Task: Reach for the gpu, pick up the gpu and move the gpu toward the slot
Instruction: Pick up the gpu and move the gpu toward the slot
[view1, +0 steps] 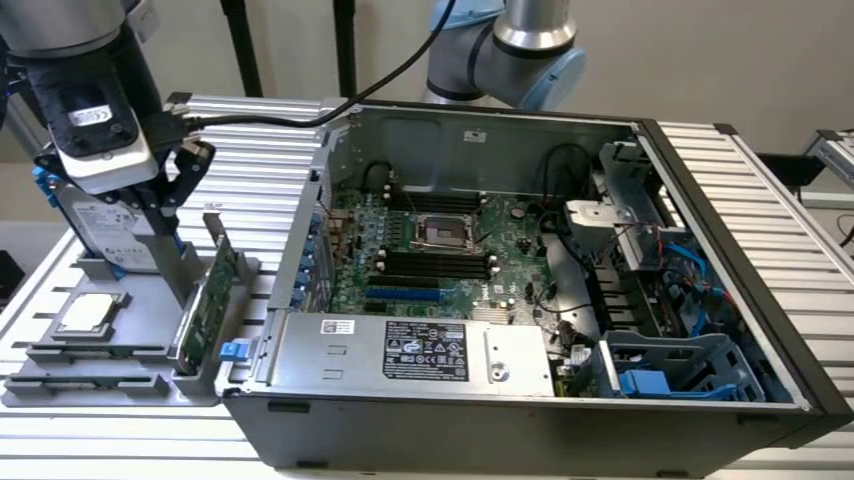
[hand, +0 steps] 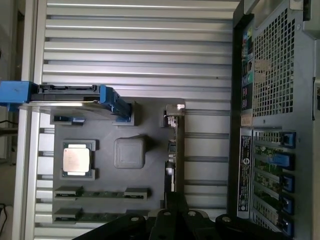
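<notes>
The gpu (view1: 203, 305) stands on edge in a grey holder (view1: 114, 380) at the exterior view's left. It is a green card with its silver bracket upward. My gripper (view1: 167, 212) hangs just above and slightly behind the card, closed, with nothing between its fingers. In the wrist view the gpu (hand: 172, 150) appears edge-on as a thin dark strip with the bracket at one end. The black links of my gripper (hand: 175, 212) sit close over the card's near end. On the motherboard inside the open computer case (view1: 747, 260) lies a blue slot (view1: 407, 295).
The holder also carries a silver hard drive (view1: 100, 235) with blue rails, a small square silver chip (hand: 76, 159) and memory sticks (hand: 100, 194). The case wall (hand: 270, 125) stands close beside the gpu. The robot arm's base (view1: 514, 55) rises behind the case.
</notes>
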